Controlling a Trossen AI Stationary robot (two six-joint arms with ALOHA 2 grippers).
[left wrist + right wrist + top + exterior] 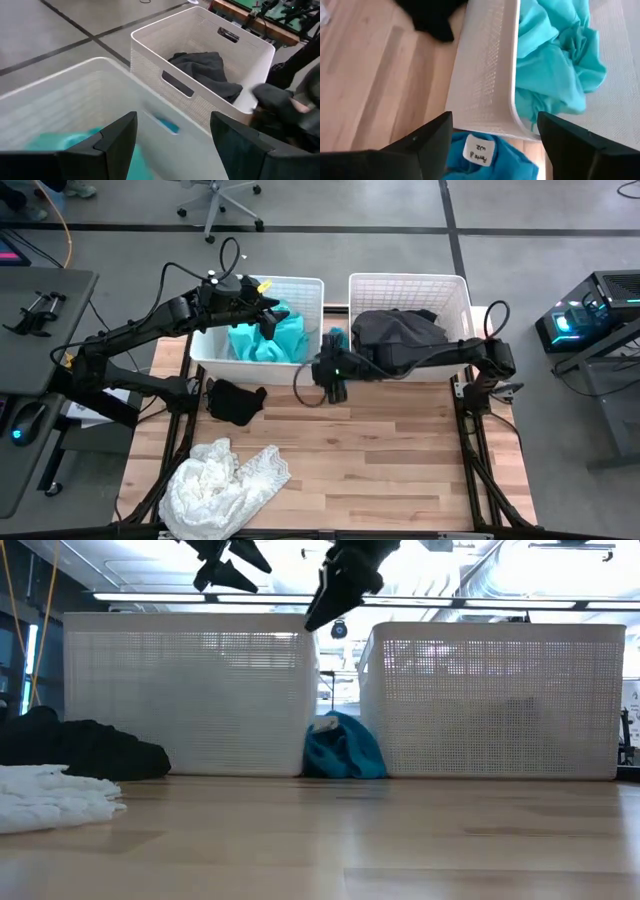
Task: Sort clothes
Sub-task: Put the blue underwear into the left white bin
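A teal garment (262, 340) lies in the left white basket (300, 284). A dark grey garment (398, 330) lies in the right basket (410, 279). A blue garment (344, 748) with a white label (479, 150) lies on the table in the gap between the baskets. A black garment (235, 400) and a white lacy one (222, 485) lie on the table nearer the front. My left gripper (172, 145) is open and empty above the left basket. My right gripper (495, 145) is open and empty above the blue garment, its fingers on either side of it and well clear.
The two baskets stand side by side at the table's far edge, with a narrow gap between them. Bare wood (400, 460) lies at the table's front right. A side table (40, 300) with equipment stands beyond the left edge, and cables hang by both arm bases.
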